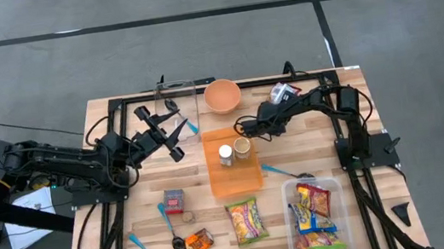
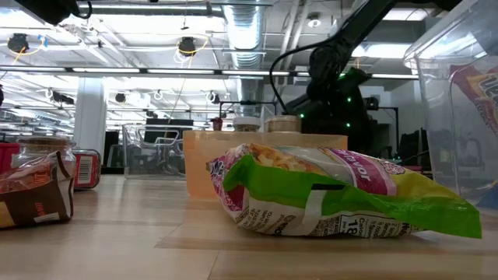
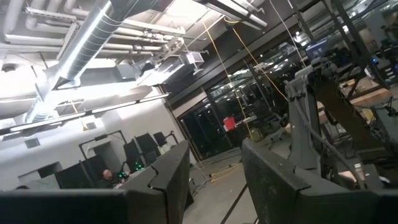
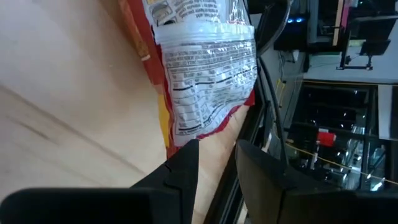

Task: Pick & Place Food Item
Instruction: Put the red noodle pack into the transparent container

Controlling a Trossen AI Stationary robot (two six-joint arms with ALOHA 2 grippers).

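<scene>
A snack packet [image 4: 205, 68], red and yellow with a white nutrition label, lies on the wood near the table's far edge; it also shows in the high view [image 1: 285, 91]. My right gripper [image 4: 217, 155] is low over the table just short of the packet's near edge, its fingers a little apart with bare wood showing between them; in the high view it is beside the packet [image 1: 277, 102]. My left gripper [image 1: 163, 132] is open and empty above the table's left part, tipped up toward the room [image 3: 216, 174]. My right gripper comes at the packet at a slant, pointing toward the table's far edge. One fingertip [image 4: 186, 152] is right at the packet's near corner [image 4: 180, 138]; I cannot tell whether it touches. Nothing is between the fingers.
An orange tray [image 1: 234, 183] holds a jar [image 1: 226, 154] and a cup [image 1: 242, 146]. An orange bowl [image 1: 223, 96] and a clear box [image 1: 178, 104] stand at the far edge. A green-pink snack bag [image 1: 246, 220], a clear bin of packets [image 1: 316, 219], spoons and small packets lie near the front.
</scene>
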